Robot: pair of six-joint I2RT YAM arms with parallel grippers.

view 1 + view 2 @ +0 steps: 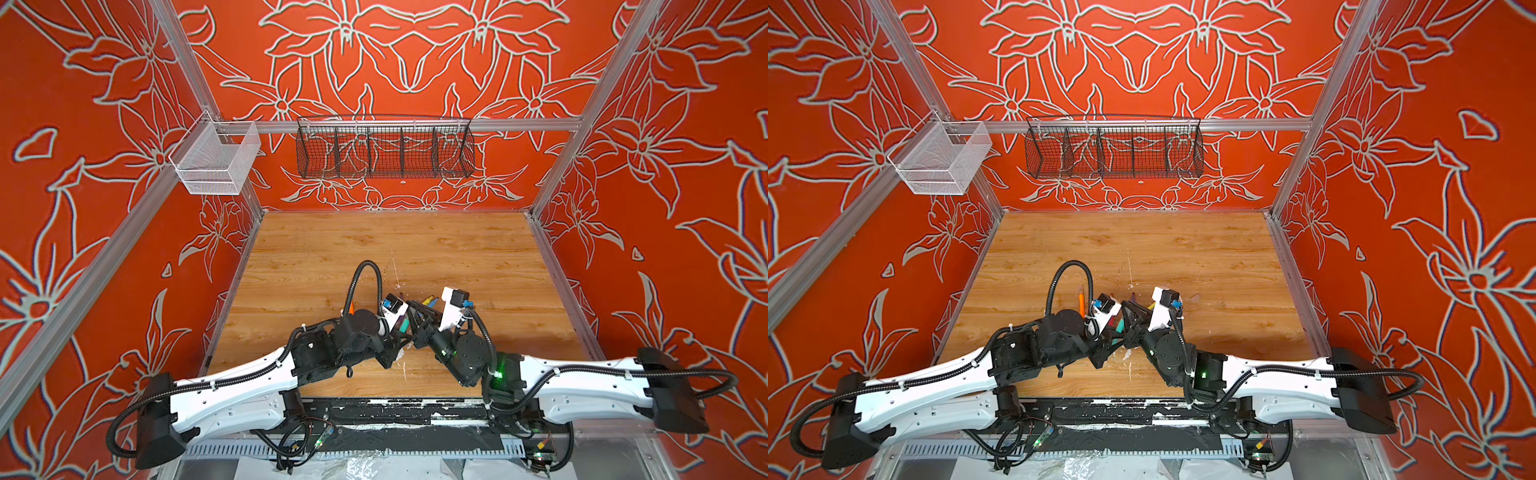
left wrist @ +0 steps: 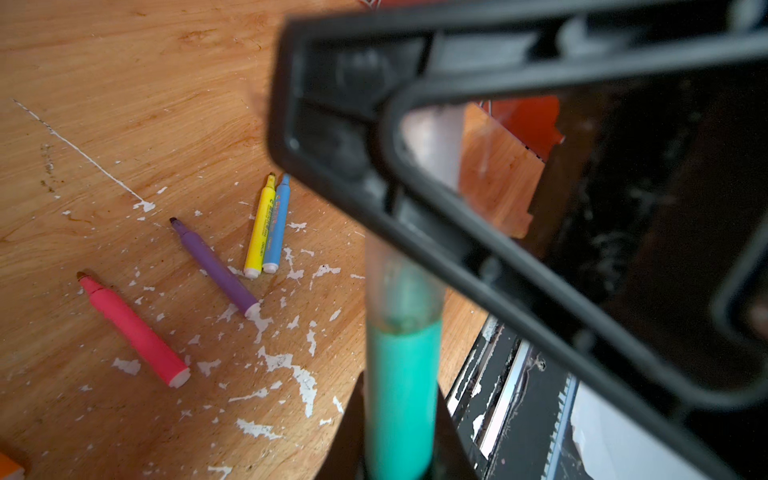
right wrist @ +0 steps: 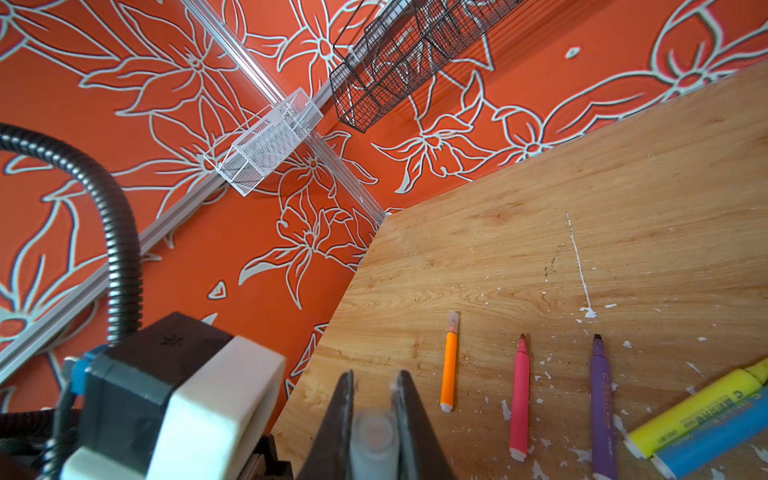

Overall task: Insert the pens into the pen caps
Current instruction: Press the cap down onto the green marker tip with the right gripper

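Observation:
My left gripper (image 2: 401, 457) is shut on a green pen (image 2: 401, 395), seen in both top views (image 1: 402, 326) (image 1: 1120, 326). A clear pen cap (image 2: 403, 282) covers the green pen's tip. My right gripper (image 3: 374, 380) is shut on that cap (image 3: 372, 434), and its black fingers (image 2: 457, 232) cross the left wrist view. On the table lie a pink pen (image 2: 133, 330), a purple pen (image 2: 216, 268), a yellow pen (image 2: 259, 230) and a blue pen (image 2: 276, 228), all uncapped. An orange pen (image 3: 449, 365) lies apart with a clear cap on its tip.
White paint flecks cover the wooden table (image 1: 332, 249) near the pens. A white mesh basket (image 1: 216, 162) hangs on the left rail and a black wire basket (image 1: 384, 149) on the back rail. A black rail (image 1: 395, 411) runs along the table's front edge.

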